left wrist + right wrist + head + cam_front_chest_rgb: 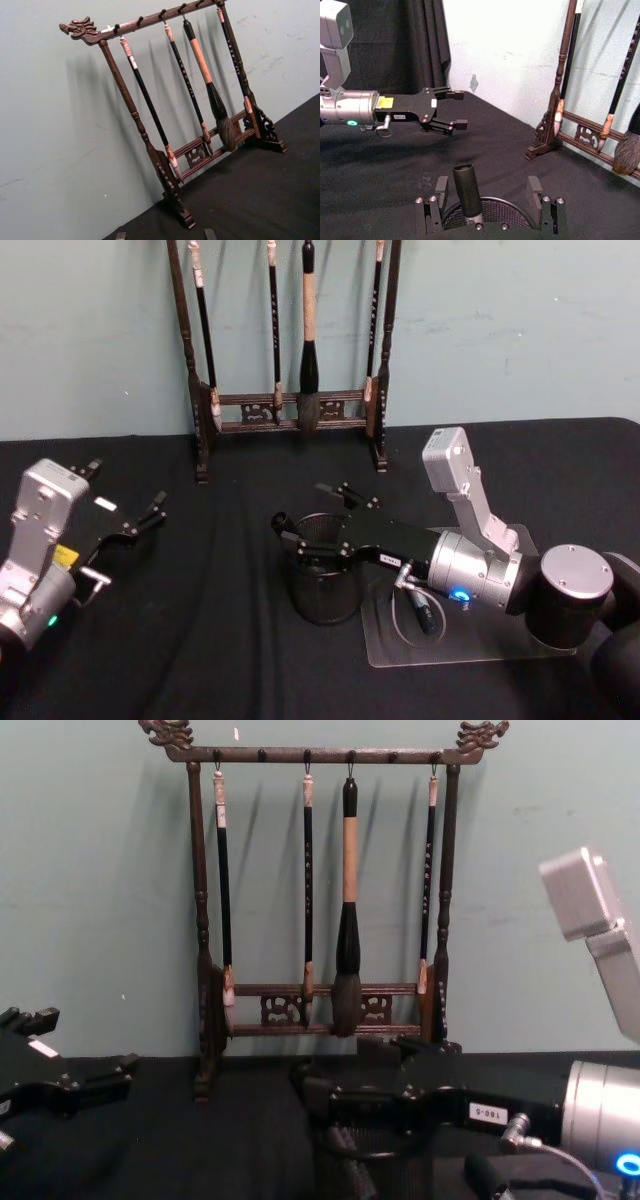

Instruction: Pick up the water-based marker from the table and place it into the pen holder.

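The marker, a plain dark cylinder with a blunt top and a grey band low on its barrel, stands slightly tilted inside the pen holder. The holder is a round black wire-mesh cup with a solid rim, near the middle of my black-draped worktop.

My right end effector hangs just over the cup's rim, released. Its two fingers are spread to either side of the marker and clear of it. My left end effector hovers well apart over the worktop's left side, likewise released and gripping nothing.

Each end effector carries a small white label with characters too small to read. The left one also bears a yellow sticker.

The count: two markers, one pen holder and two end effectors. One dark wooden rack with dragon-carved ends stands at the back against the wall, with four brushes hanging from it. One clear sheet lies under my right arm, just beside the cup.
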Controlling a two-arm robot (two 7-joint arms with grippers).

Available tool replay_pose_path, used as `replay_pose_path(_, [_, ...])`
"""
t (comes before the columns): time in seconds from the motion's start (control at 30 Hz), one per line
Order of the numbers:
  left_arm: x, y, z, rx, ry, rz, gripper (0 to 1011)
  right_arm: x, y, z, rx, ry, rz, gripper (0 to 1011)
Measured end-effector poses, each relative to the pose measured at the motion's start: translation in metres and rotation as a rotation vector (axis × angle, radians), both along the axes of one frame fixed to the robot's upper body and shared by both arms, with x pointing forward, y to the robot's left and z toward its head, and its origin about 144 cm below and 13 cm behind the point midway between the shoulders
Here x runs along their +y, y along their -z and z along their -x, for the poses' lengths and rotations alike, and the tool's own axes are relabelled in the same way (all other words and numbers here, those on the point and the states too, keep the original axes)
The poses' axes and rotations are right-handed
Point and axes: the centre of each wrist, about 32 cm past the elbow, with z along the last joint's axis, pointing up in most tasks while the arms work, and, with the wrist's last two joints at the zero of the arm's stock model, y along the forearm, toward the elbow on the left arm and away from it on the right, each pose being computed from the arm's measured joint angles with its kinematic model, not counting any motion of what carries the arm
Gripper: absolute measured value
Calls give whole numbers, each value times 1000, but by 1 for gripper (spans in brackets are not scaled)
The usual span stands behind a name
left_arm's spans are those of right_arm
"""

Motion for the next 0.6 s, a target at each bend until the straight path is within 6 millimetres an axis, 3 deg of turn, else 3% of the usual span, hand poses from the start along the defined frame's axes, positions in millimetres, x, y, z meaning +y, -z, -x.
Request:
replay_pose_path(0.3, [0, 0, 0, 0, 0, 0, 1009, -3, -6, 2, -4, -1, -10, 1002])
replay_pose_path(0.6, [0, 0, 0, 0, 0, 0, 1009, -13, -25, 6, -25, 37, -13, 1002])
